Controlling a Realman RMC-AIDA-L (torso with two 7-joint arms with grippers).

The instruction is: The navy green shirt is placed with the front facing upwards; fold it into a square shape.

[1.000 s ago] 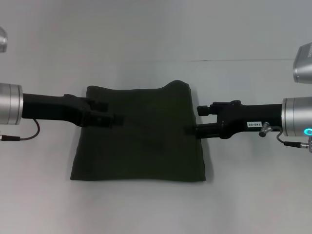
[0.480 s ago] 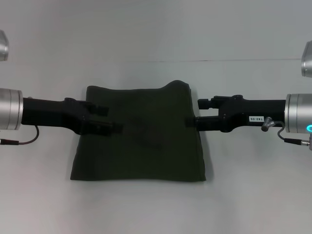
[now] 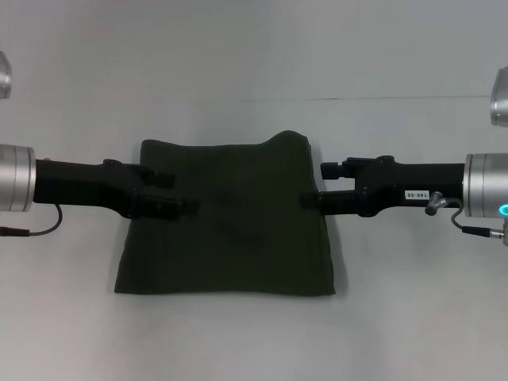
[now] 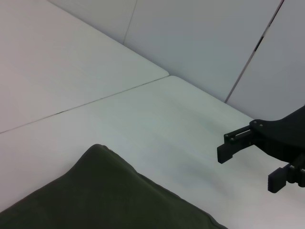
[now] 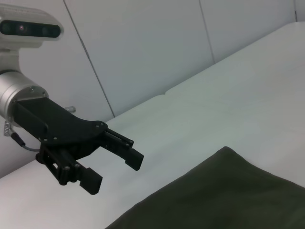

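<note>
the shirt (image 3: 226, 218) lies mid-surface (image 3: 254, 48) in front of you, already folded into a rough square with plain green showing, so what's left looks like a clean release and retreat. the far right corner bulges up a little; if you want a truer square, press or tug that corner flat before leaving, and lift clear rather than sliding sideways so you don't drag a layer out of line. your left gripper (image 3: 176, 193) reaches in from the left and hangs over the shirt's left edge, about halfway along it, and the right wrist view shows its jaws apart with nothing between them. your right gripper (image 3: 313, 186) comes in from the right at the shirt's right edge, roughly level with the other; its jaws are also parted and empty in the left wrist view. both arms lie nearly horizontal, pointing at each other across the shirt. from the head view you can't tell whether either gripper touches the cloth, though the wrist views suggest both sit above it. back each arm straight out along its own line, keeping the jaws spread so no hem snags.
</note>
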